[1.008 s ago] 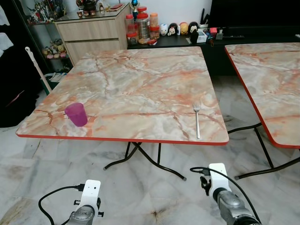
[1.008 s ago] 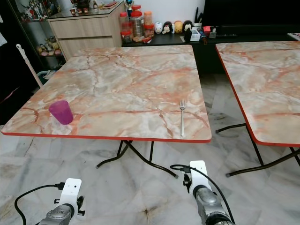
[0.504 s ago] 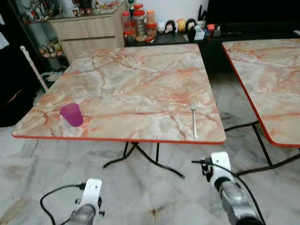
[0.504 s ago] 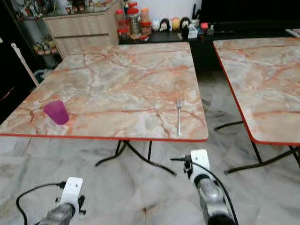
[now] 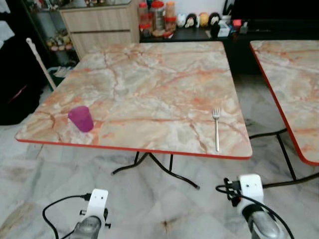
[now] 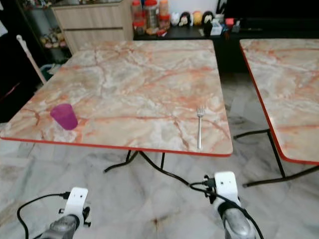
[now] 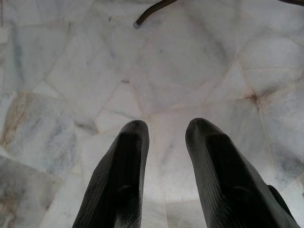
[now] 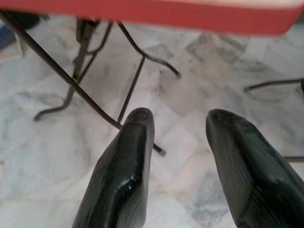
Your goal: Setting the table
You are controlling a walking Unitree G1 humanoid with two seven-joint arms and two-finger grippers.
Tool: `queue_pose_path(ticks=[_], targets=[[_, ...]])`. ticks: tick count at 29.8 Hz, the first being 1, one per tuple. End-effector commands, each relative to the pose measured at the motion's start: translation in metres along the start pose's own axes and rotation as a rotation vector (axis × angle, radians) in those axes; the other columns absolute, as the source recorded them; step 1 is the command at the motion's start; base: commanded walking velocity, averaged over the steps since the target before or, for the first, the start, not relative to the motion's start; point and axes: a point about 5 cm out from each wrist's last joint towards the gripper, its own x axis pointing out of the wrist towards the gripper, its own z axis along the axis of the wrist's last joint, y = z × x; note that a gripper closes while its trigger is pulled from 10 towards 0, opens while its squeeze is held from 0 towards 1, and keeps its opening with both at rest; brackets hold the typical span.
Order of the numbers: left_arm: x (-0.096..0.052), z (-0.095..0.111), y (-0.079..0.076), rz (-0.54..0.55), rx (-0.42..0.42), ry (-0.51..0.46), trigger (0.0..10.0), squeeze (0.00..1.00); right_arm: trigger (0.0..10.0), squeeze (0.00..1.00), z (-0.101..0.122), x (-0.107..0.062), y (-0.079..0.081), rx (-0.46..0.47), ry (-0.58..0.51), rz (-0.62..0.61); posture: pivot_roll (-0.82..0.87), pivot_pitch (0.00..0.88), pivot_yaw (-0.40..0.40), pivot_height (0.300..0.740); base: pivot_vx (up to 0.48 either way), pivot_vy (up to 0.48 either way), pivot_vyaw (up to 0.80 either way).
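Our right gripper, fingers parted and empty, hangs below and nearer the fork, whose length runs straight away from us.

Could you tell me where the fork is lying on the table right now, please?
In the left eye view, the fork lies near the table's front right corner, tines pointing away, far across from the purple cup.

Wooden cabinet, jars and figurines behind.
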Motion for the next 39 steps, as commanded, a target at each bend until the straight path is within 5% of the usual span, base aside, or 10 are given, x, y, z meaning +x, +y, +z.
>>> queue_pose_path(ticks=[1, 9, 17, 18, 24, 31, 39], targets=[[0.000, -0.002, 0.004, 0.000, 0.015, 0.017, 10.0, 0.00, 10.0, 0.00, 0.013, -0.001, 0.001, 0.015, -0.045, 0.003, -0.12, 0.018, 0.090, 0.740, 0.000, 0.000, 0.00], [0.000, -0.001, 0.004, 0.002, 0.015, 0.014, 10.0, 0.00, 10.0, 0.00, 0.058, -0.004, -0.005, 0.040, -0.220, -0.045, -0.12, 0.017, 0.088, 0.740, 0.000, 0.000, 0.00], [0.000, 0.000, 0.002, 0.005, -0.006, 0.007, 10.0, 0.00, 10.0, 0.00, 0.108, 0.037, -0.011, 0.050, -0.320, -0.073, -0.11, 0.019, 0.080, 0.740, 0.000, 0.000, 0.00], [0.000, 0.000, 0.002, 0.007, -0.010, 0.007, 10.0, 0.00, 10.0, 0.00, 0.120, 0.055, -0.011, 0.052, -0.325, -0.089, -0.11, 0.026, 0.081, 0.740, 0.000, 0.000, 0.00], [0.000, 0.000, 0.002, 0.009, -0.010, 0.006, 10.0, 0.00, 10.0, 0.00, 0.144, 0.081, 0.000, 0.049, -0.316, -0.065, -0.09, 0.031, 0.081, 0.740, 0.000, 0.000, 0.00], [0.000, 0.000, 0.002, 0.018, -0.012, 0.001, 10.0, 0.00, 10.0, 0.00, 0.166, 0.098, 0.009, 0.022, -0.313, -0.045, -0.07, 0.049, 0.075, 0.740, 0.107, 0.000, 0.00], [0.000, -0.002, 0.001, 0.013, -0.004, 0.002, 10.0, 0.00, 10.0, 0.00, 0.155, 0.098, 0.014, 0.022, -0.271, -0.050, -0.07, 0.049, 0.073, 0.740, 0.299, 0.000, 0.00]])
